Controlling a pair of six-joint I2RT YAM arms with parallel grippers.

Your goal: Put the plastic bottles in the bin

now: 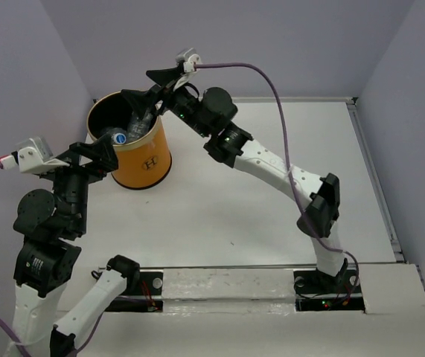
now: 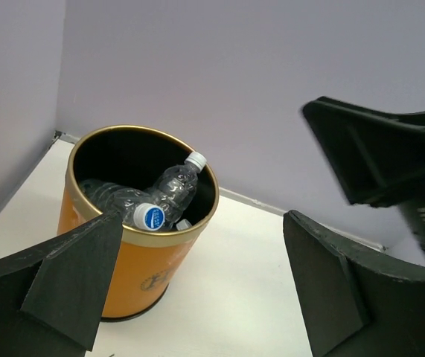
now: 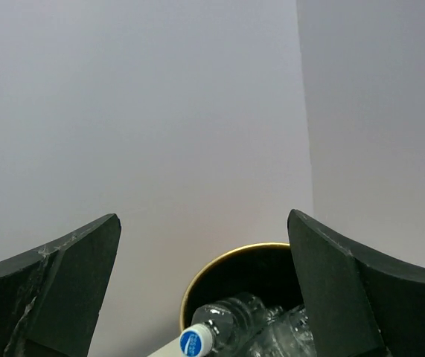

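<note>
Bright, even, diffuse lighting; no glare. Faint soft shadows on the table [image 1: 219,216] by the bin [image 1: 141,160]. Bin interior reads dark. Overhead view sharp; wrist views slightly soft at close foreground edges.

**Shiny Bin, Crinkled Plastic, Matt Black Fingers**

The bin [image 2: 134,268] is showing a smooth, semi-glossy orange wall, a gleaming, metallic-looking gold rim and a matt black inside. The plastic bottles [image 2: 171,190] in it are looking clear, crinkly and glossy, and their caps are reading as smooth plastic. The left gripper [image 2: 205,279] is presenting matt black, plastic-looking fingers [image 2: 78,282]. On the right gripper [image 3: 205,290] one finger edge is showing pale scuffs. The table [image 1: 272,216] is looking smooth and matt white.
</note>
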